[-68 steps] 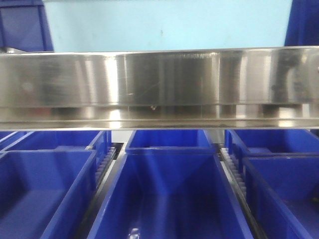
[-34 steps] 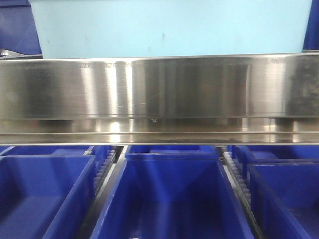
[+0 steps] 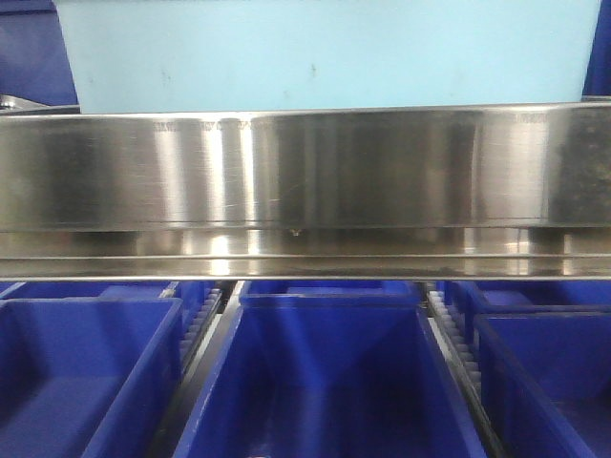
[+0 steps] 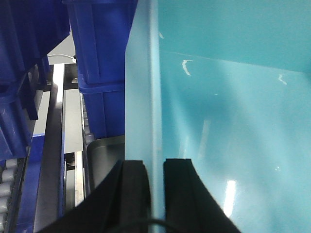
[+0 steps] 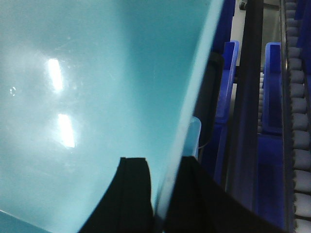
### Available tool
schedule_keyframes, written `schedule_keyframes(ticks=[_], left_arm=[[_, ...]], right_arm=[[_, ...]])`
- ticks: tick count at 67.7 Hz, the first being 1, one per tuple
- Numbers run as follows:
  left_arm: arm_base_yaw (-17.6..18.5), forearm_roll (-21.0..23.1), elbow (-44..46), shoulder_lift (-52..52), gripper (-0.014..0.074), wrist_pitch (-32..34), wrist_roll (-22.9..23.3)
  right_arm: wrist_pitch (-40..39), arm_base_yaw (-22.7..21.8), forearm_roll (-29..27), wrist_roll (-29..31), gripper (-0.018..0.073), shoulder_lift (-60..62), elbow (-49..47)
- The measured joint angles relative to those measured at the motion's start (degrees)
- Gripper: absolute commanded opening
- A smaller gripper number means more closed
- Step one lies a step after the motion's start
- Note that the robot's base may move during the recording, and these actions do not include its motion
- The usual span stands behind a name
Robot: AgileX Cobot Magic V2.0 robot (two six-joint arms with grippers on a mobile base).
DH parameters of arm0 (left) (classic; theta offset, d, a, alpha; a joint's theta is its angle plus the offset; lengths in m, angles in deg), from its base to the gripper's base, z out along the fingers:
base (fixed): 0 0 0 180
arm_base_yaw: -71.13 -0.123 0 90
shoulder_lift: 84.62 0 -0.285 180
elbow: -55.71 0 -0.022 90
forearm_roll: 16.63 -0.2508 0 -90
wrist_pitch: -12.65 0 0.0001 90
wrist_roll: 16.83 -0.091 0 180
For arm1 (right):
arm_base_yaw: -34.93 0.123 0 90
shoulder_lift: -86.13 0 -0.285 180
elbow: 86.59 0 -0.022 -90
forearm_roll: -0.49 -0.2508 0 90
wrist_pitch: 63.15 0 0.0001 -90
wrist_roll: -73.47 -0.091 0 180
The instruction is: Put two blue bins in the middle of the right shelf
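Note:
One pale sky-blue bin (image 3: 325, 52) fills the top of the front view, just above the steel shelf rail. My left gripper (image 4: 155, 166) is shut on its left wall; one black finger is outside and one inside the bin (image 4: 228, 111). On the other side, my right gripper (image 5: 164, 162) is shut on the right wall of the same bin (image 5: 97, 97), again with a finger on each side. The bin's inside looks empty. Its underside is hidden behind the rail.
A wide stainless shelf rail (image 3: 305, 172) crosses the front view. Dark royal-blue crates (image 3: 325, 372) stand in rows below it. More dark crates (image 4: 102, 53) sit close to the bin's left side. Roller tracks (image 5: 296, 97) and dark crates (image 5: 272, 87) run along its right.
Over the last second the shelf rail dropped lower in the front view and the pale bin came to span more of the top. Nothing has moved in the last half second.

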Motion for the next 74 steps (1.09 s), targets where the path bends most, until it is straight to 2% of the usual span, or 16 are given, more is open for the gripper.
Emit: schedule_keyframes(ticks=[74], left_arm=[[0.0, 0.0, 0.0, 0.0, -0.0111, 0.0, 0.0]], right_arm=[[-0.4, 0.0, 0.0, 0.0, -0.0153, 0.0, 0.0]])
